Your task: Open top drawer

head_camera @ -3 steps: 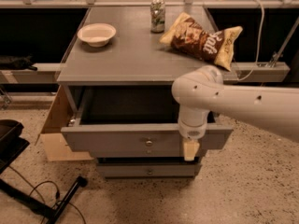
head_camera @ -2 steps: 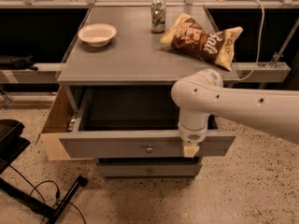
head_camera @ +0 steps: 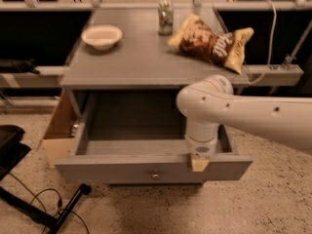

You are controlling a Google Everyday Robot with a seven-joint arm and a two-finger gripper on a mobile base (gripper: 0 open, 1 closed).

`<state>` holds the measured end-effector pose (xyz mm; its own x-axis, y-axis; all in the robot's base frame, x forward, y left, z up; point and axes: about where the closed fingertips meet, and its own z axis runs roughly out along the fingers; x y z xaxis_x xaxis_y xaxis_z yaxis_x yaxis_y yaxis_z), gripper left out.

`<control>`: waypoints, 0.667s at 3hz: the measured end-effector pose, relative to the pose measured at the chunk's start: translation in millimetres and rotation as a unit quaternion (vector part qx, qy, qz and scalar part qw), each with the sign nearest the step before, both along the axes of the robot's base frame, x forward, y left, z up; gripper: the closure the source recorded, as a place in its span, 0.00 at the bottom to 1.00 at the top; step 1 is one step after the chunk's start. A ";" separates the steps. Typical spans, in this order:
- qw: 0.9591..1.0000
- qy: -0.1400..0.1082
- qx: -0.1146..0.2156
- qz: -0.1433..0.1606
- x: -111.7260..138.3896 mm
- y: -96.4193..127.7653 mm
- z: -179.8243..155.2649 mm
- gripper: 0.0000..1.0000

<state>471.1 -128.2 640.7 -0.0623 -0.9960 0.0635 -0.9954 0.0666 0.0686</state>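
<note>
Pulled top drawer further out, gripper on its front edge. Cannot tell if clamped. Looks open enough.

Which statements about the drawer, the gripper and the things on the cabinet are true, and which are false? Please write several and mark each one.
1. The top drawer stands open, and its inside is showing. True.
2. The gripper is at the knob. False: it is at the top edge of the drawer's front, to the right of the knob in the view.
3. A white bowl stands on the cabinet top. True.
4. The chip bag lies inside the drawer. False: it lies on the cabinet top, on the side opposite the bowl.
5. A can stands upright at the back of the cabinet top. True.
</note>
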 end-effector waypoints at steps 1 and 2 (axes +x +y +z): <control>1.000 0.015 -0.004 -0.002 -23.5 -1.3 6.0 1.00; 1.000 0.015 -0.004 -0.002 -23.1 -1.3 5.1 1.00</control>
